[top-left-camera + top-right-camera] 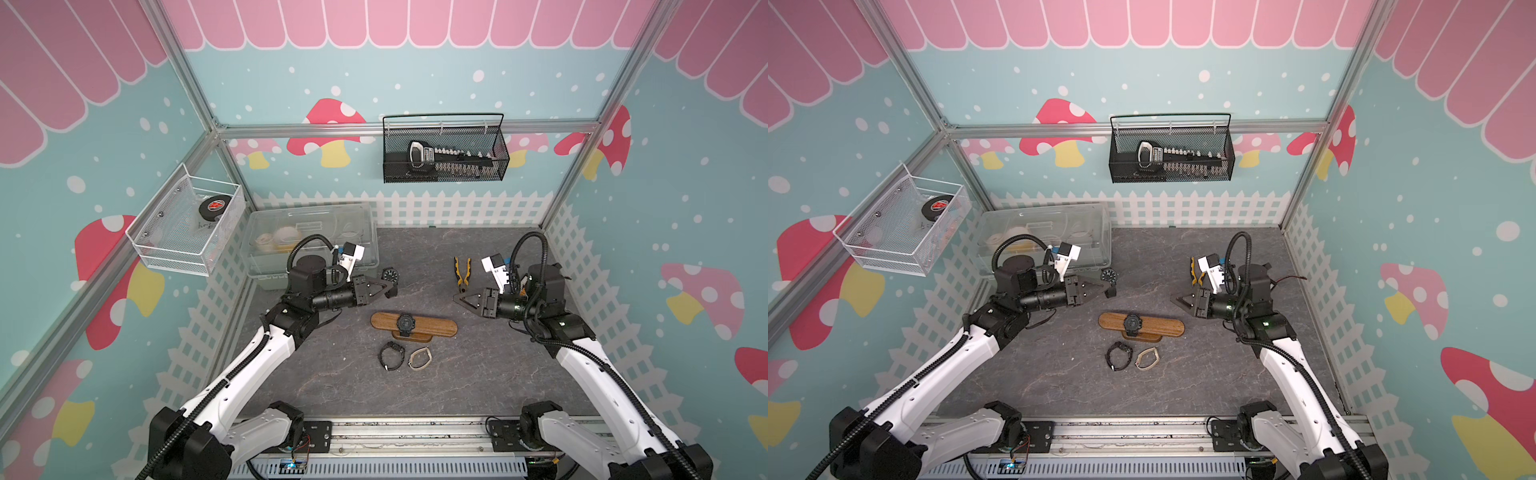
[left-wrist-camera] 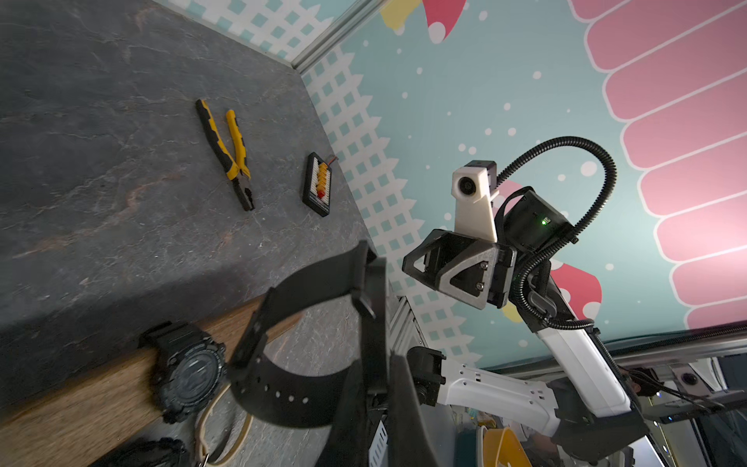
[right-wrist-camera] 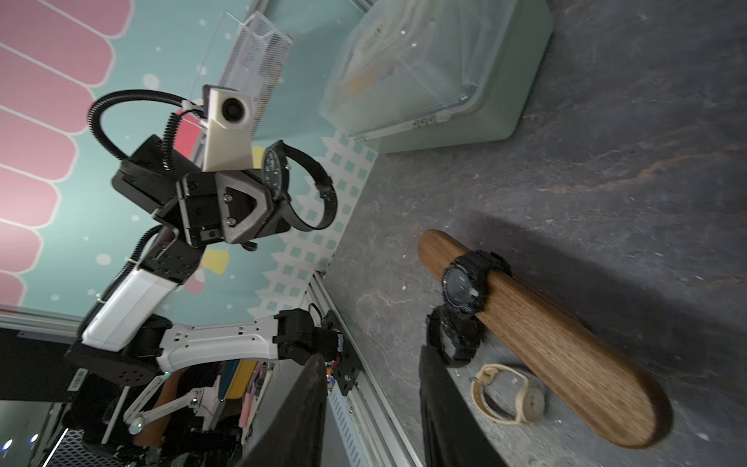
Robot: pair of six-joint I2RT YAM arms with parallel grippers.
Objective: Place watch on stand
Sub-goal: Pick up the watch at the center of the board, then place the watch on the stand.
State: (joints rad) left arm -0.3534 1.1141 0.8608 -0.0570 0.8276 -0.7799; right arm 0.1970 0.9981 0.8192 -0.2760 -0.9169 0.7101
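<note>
- Left gripper is clamped on the round-faced watch, aloft behind the stand; it is not placed yet.
- A chunky watch already wraps the bar; a black watch and a beige watch wait just in front.
- Right gripper hangs with jaws apart, empty.
- Black basket holds a long black-and-silver tool; white basket holds a tape roll.

Your left pincer is clamped on the watch by its strap; your right pincer points toward it, jaws apart and empty. Both arms reach in from the table's near edge.
</note>
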